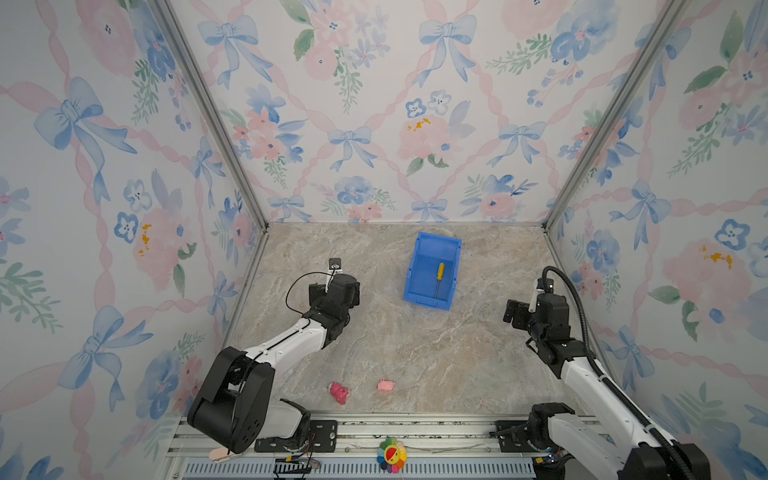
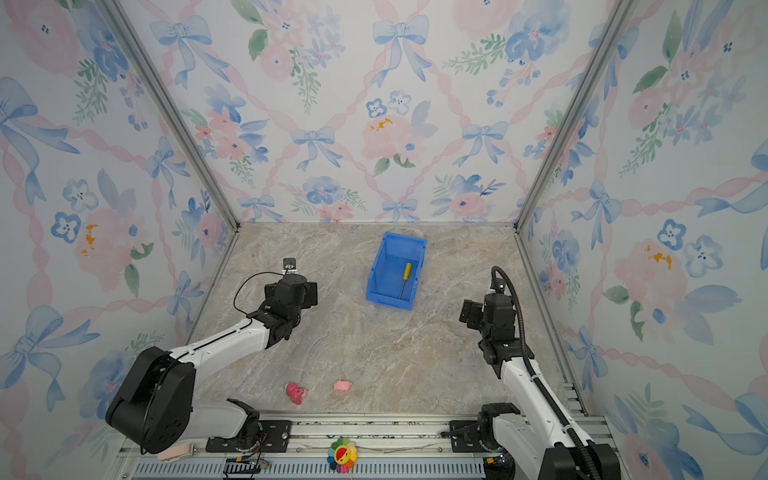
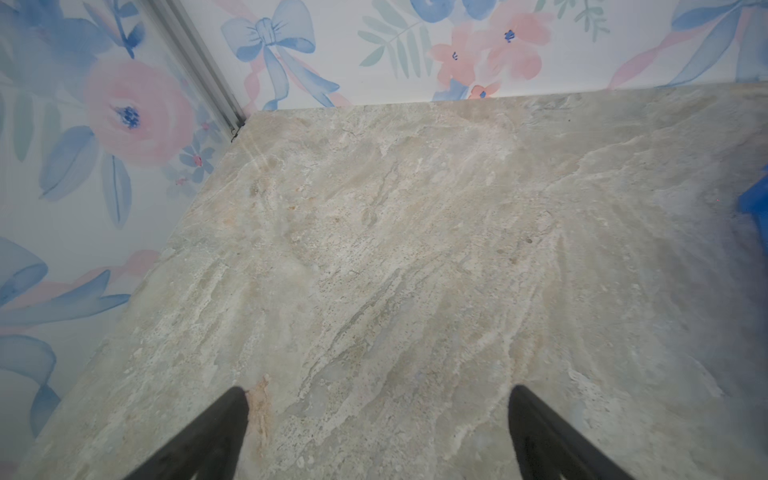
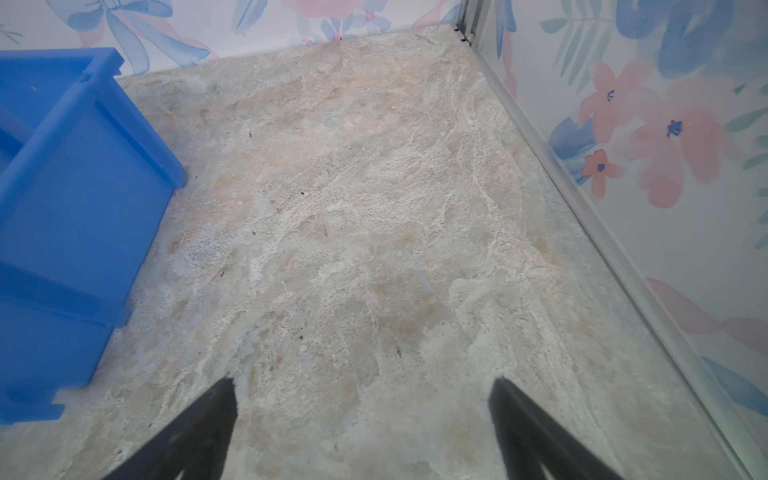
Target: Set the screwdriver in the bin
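Left arm: It reaches up from the front left corner of the counter. The wrist hangs over bare counter near the left edge.
Left jaws: Wide open, with nothing in them.
Pink toys: Two small ones lie by the front edge. They are not part of your job.
Bin: It is blue and sits near the back edge, a little right of the middle. No arm touches it.
Screwdriver: It lies flat inside the bin. The yellow handle points to the back wall and the tip to the low front lip. Your job looks done.
How it handles: I think it is light and stiff. The thin metal part may slip or roll. If you ever must lift it, pinch the fat yellow handle.
Right arm: It comes up from the front right corner. The wrist is by the right edge, and the bin is well off to its left.
Right jaws: Open too, over bare counter, holding nothing.
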Robot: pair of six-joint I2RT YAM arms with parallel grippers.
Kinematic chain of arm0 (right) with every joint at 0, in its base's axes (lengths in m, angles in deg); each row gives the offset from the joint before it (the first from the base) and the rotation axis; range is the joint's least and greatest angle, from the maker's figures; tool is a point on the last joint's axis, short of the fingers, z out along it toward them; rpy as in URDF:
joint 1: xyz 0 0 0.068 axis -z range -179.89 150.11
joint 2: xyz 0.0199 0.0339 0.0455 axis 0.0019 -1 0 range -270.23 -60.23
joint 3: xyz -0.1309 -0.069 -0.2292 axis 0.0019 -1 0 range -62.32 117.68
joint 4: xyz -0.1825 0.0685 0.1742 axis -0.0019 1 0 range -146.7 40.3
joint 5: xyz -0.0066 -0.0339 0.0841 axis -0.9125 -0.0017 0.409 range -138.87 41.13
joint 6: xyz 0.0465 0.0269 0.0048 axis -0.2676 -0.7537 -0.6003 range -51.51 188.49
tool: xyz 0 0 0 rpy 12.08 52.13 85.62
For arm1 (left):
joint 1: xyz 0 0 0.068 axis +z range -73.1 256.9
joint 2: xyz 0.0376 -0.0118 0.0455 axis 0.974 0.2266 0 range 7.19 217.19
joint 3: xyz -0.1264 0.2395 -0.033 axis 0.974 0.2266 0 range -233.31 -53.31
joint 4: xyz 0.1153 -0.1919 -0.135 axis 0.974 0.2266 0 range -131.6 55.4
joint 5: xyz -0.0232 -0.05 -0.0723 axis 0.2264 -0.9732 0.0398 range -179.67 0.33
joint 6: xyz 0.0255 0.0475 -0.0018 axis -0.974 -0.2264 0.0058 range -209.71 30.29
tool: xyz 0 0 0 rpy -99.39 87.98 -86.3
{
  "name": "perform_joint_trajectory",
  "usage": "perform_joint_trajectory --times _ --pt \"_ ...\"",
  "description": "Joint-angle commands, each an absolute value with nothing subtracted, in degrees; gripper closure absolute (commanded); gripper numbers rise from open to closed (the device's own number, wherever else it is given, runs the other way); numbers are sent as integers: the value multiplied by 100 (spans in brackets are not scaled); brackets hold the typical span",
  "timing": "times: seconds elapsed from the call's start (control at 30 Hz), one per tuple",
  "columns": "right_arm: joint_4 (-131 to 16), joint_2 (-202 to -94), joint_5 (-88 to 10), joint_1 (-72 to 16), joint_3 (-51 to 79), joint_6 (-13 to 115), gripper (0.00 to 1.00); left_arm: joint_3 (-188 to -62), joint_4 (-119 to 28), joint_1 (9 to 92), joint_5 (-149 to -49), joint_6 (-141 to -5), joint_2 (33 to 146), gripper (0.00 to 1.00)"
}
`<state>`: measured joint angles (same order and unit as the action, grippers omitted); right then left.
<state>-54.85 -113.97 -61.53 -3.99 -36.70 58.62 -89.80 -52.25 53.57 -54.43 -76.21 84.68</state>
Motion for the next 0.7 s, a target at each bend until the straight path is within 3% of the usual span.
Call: perform_joint_trajectory --times 0.0,0.27,0.37,0.67 --pt "-6044 -11504 -6337 -347 -3934 6206 3 -8386 -6171 5592 -5237 -8189 8256 2" --pt "-6986 -11803 -6368 -358 -4351 6209 3 -7479 -7158 6270 -5881 -8686 7987 2" --pt "-7452 -12097 -6655 -358 -4331 6210 3 -6787 -8221 6581 -6395 -8637 7855 2" --pt "-8593 -13354 -6889 -251 -3899 6186 3 -6539 -9445 7180 -7615 -8776 8059 2"
